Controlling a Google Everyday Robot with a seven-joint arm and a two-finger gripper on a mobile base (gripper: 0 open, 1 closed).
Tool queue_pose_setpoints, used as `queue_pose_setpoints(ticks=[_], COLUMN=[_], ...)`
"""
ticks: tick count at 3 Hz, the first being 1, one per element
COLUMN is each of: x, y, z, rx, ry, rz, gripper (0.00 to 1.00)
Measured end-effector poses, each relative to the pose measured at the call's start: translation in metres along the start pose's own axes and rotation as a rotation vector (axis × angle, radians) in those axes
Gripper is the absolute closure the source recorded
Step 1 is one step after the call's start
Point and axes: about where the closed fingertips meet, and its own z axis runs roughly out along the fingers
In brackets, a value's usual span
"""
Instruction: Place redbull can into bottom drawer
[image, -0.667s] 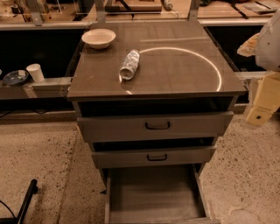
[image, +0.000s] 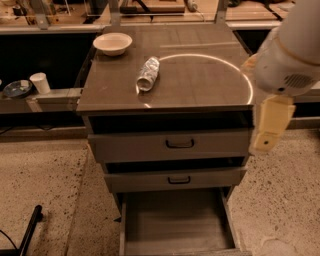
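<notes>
the redbull can (image: 148, 73) lay on its side on the counter (image: 210, 87), left of the middle and nearer the front edge than the white bowl (image: 112, 43) at the back left corner. the gripper (image: 270, 125) hung just off the counter's right edge, by the front right corner and above the top, well apart from the can. only a pale part of it showed, so i could not tell whether it was wide or narrow; it seemed to hold nothing. the bottom drawer (image: 175, 220) stood pulled out. i judged the step to be the reach for the can, with pickup not yet begun. the next move would call for keeping the gripper above the top, crossing left to the can and lining up across its slim body, since a can on its side might roll.
</notes>
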Motion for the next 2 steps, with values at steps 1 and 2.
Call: queue_pose_setpoints(ticks=[1,2], x=[-0.065,-0.119], y=[-0.008,-0.005], z=[0.047,0.079], rx=[-0.049,-0.044], ry=[-0.077,-0.194], rz=[-0.220,-0.419], gripper=[0.00,0.00])
